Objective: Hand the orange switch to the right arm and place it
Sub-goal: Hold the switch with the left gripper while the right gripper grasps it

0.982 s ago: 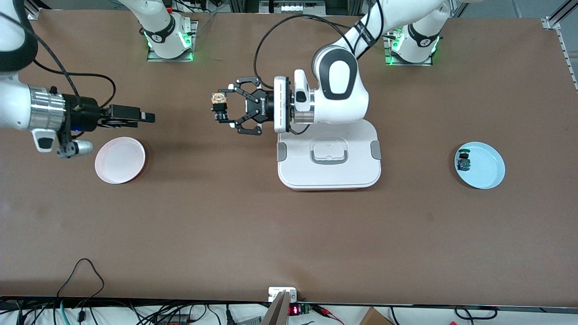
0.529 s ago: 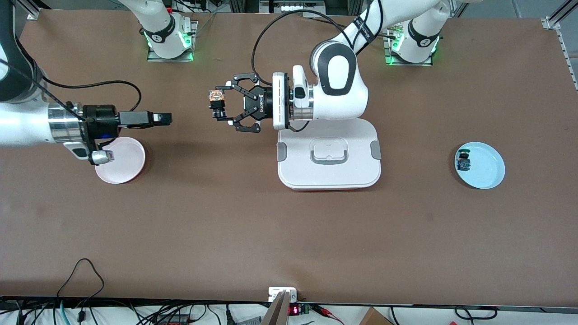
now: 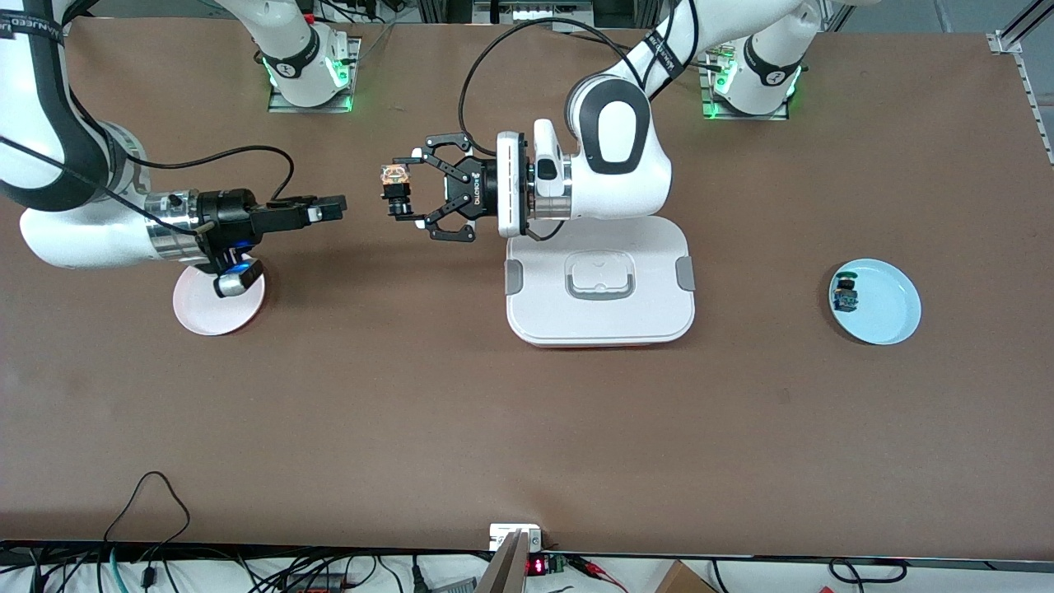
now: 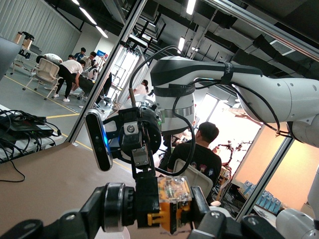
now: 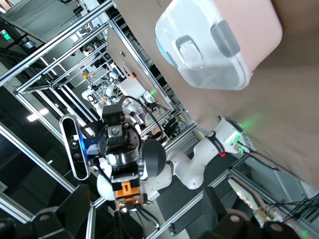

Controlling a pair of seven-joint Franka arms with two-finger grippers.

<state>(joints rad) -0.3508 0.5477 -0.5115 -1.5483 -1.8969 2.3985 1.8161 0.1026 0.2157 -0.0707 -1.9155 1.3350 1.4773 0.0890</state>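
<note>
The orange switch (image 3: 397, 189) hangs in the air over the bare table, held sideways by my left gripper (image 3: 405, 194), which is shut on it. The left wrist view shows its black body and orange block (image 4: 169, 204) clamped between the pads. My right gripper (image 3: 331, 209) points at the switch from the right arm's end, a short gap away, level with it. Its fingers (image 5: 75, 211) stand wide apart with nothing between them. The right wrist view looks straight at the switch (image 5: 127, 191). From the left wrist view, the right gripper (image 4: 138, 154) faces me.
A pink plate (image 3: 206, 317) lies partly under the right wrist. A white lidded box (image 3: 599, 321) sits below the left arm's elbow. A pale blue plate (image 3: 889, 313) out on the left side of the table holds a green-capped switch (image 3: 844, 294).
The right arm has swung in toward the middle, bringing its gripper much closer to the held switch. The left gripper has risen slightly and then stayed still, grip unchanged.
</note>
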